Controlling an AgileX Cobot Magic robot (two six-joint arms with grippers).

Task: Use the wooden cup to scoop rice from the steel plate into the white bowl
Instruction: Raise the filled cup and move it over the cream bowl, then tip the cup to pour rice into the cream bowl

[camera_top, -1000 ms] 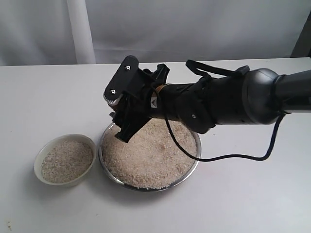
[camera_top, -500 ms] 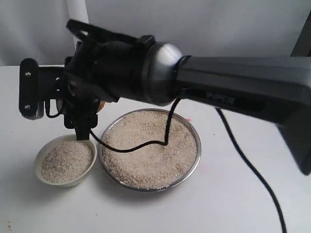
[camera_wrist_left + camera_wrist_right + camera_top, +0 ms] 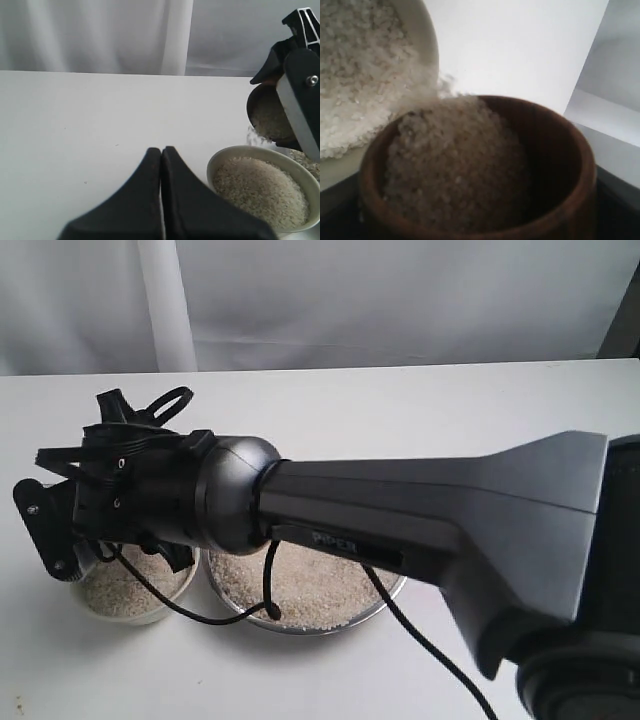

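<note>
White table (image 3: 470, 405); pale curtain (image 3: 400, 295) behind; dark strip far right.

A white table (image 3: 500, 400) stands before a pale draped curtain (image 3: 400, 290)

The wooden cup (image 3: 570, 150) looks polished, the white bowl (image 3: 260, 150) smooth ceramic, the steel plate (image 3: 350, 620) shiny.

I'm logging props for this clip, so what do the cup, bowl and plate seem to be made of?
The wooden cup: reddish-brown wood, smooth, darker inside. The white bowl: likely glazed ceramic, thick cream walls with soft gloss, though plastic can't be excluded. The steel plate: shiny silver metal, judging by its bright rim.
</note>
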